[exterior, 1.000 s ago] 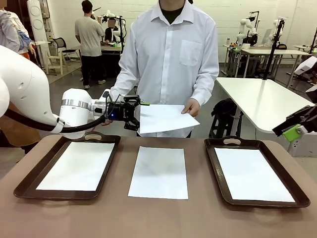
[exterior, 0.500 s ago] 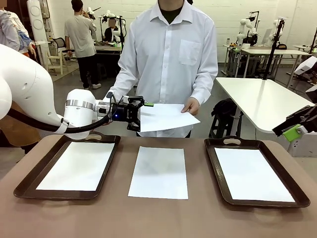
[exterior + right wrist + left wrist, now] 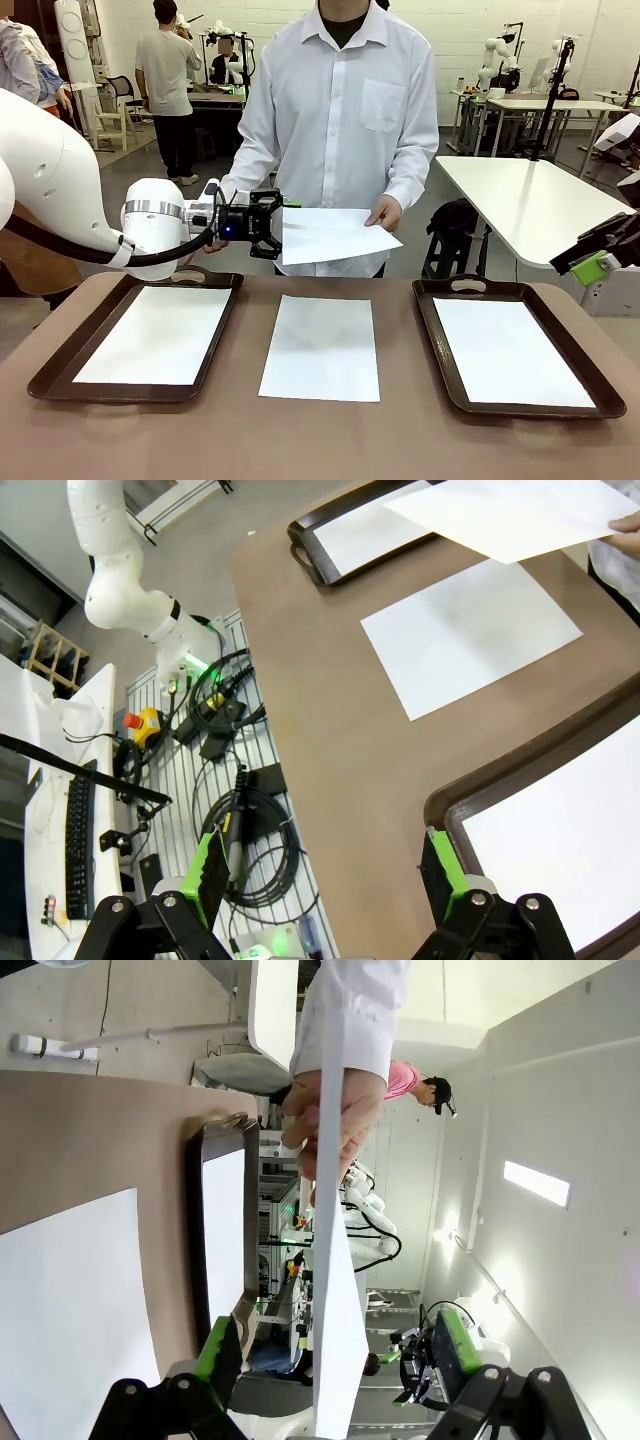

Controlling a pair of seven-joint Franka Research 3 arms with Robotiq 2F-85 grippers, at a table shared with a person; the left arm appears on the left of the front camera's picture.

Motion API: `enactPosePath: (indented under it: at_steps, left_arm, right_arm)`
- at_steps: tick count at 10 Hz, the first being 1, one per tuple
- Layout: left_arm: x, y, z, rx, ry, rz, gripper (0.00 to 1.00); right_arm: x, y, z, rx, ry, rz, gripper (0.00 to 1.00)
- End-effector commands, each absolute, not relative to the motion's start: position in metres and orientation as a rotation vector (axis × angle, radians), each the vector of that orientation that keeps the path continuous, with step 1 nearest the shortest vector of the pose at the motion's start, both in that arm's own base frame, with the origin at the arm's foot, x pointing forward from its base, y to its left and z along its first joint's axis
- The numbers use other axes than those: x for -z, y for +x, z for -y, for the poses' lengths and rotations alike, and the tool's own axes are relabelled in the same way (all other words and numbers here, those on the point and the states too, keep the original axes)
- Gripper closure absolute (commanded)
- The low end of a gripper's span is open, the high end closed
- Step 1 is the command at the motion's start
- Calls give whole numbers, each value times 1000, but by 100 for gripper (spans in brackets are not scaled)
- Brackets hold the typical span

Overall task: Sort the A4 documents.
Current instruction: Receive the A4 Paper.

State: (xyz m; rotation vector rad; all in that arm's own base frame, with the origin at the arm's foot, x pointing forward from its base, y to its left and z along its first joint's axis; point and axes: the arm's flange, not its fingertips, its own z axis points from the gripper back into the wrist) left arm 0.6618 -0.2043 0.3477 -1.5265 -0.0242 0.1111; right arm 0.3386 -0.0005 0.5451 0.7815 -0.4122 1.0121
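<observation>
A person at the far side holds out a white A4 sheet (image 3: 335, 235) by its right edge with one hand (image 3: 386, 215). My left gripper (image 3: 272, 226) is open at the sheet's left edge. In the left wrist view the sheet (image 3: 335, 1260) runs edge-on between the green pads (image 3: 218, 1345), touching neither. Another A4 sheet (image 3: 322, 347) lies flat on the table's middle. Each dark brown tray holds a sheet: the left tray (image 3: 52, 372) and the right tray (image 3: 432, 340). My right gripper (image 3: 325, 875) hangs open with nothing in it, above the right tray's corner (image 3: 450, 805).
The brown table (image 3: 320, 440) has bare strips between the trays and the middle sheet. The person stands close behind the far edge. Cables and equipment (image 3: 225, 740) lie on a slatted metal platform beside the table. Other tables and people are farther back.
My left gripper has shifted slightly about the held sheet's left edge, first toward it, then back a little. Its jaws stay open. The person still holds the sheet.
</observation>
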Motion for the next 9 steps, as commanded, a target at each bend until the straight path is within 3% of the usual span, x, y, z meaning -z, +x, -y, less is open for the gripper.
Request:
enactPosePath:
  at_steps: [1,4,9]
  left_arm:
    - [-349,652,210,-122,-1565,18,0]
    - [-348,648,216,-100,-1562,9,0]
    - [-350,646,209,-88,-1532,44,41]
  right_arm:
    - [-545,339,0,-1016,789,417,0]
    - [-545,339,0,-1016,789,417,0]
    - [-545,339,0,-1016,789,417,0]
